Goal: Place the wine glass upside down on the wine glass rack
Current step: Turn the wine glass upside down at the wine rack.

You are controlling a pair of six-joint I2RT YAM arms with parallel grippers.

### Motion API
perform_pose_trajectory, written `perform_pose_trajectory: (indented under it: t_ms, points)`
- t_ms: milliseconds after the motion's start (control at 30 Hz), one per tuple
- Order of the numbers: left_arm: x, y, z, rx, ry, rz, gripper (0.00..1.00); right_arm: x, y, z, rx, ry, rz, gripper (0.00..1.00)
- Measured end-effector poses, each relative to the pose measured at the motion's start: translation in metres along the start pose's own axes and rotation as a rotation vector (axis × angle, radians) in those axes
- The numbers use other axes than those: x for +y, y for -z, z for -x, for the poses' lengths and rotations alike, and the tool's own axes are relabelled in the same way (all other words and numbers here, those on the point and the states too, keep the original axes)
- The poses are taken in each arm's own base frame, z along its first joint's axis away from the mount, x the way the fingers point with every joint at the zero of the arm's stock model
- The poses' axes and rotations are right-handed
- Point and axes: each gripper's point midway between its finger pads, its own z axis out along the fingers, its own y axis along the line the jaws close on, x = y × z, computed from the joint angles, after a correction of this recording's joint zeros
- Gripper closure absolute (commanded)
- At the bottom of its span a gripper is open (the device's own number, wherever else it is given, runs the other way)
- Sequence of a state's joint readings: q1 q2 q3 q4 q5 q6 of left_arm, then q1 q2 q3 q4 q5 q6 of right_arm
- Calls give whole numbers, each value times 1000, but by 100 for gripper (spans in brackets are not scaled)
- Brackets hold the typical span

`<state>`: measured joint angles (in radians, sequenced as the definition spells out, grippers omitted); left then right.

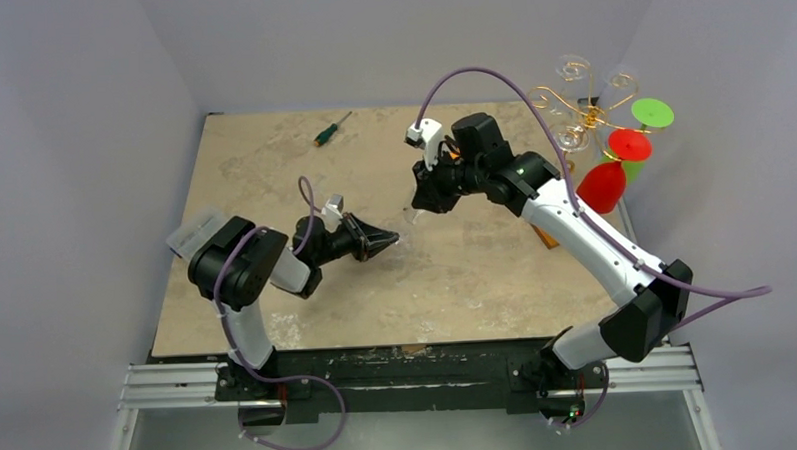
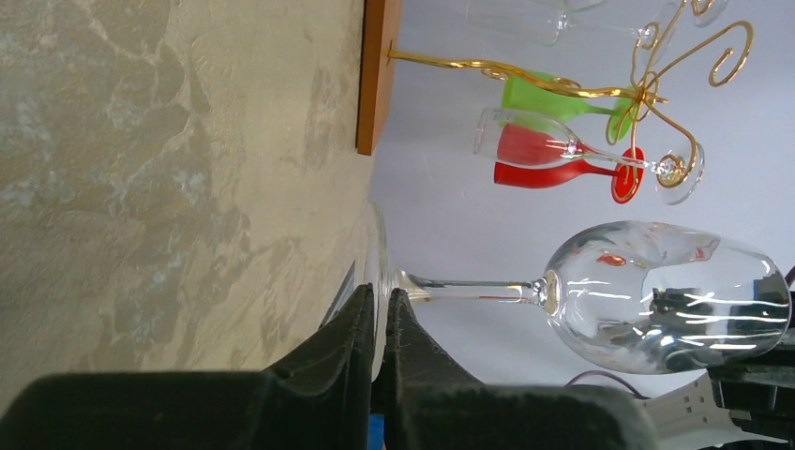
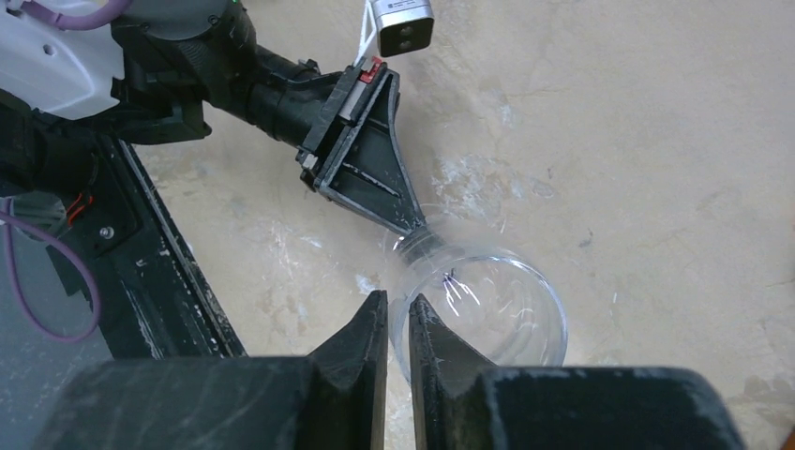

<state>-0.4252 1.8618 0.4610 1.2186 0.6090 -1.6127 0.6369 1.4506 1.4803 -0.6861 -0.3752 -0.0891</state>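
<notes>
- Two grips on the wine glass [image 2: 656, 295]: left gripper [image 2: 380, 295] clamps its foot, right gripper [image 3: 396, 300] its rim.
- Stem upright; wine glass rack [image 2: 647, 94] lies beyond the right gripper.

Left wrist view: wine glass [image 2: 666, 295] foot partly hidden between the jaws of the left gripper [image 2: 380, 302]; wine glass rack [image 2: 562, 89] top cut off by the upper edge. Top view: glass too faint to outline; rack base mostly behind the right arm [image 1: 575, 224].

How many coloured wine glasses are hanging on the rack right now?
2: a green glass and a red glass just beside it, both on the wine glass rack. Another could be hidden behind them.
</notes>
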Motion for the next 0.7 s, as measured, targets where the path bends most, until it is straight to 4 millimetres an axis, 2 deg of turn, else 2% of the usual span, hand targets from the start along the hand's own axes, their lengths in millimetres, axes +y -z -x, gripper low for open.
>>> perform_pose_trajectory:
  t_ms: [67,167,300,433,567,700]
  points:
    - [-1,1,-1,2,0,-1,100,-3,1,0,-1,0,-8,78]
    - [-3,5,-2,3,-3,-5,100,-6,1,0,-1,19,-17,57]
    - [-9,16,3,-24,-16,-19,100,-3,6,0,-2,61,-15,40]
    - [-14,33,15,-71,-25,-34,100,2,19,3,-16,108,-10,32]
    - [-10,47,26,-102,-9,-28,100,8,36,2,-22,162,-9,25]
    - [-13,63,38,-144,-8,-42,100,13,58,5,-36,225,-14,22]
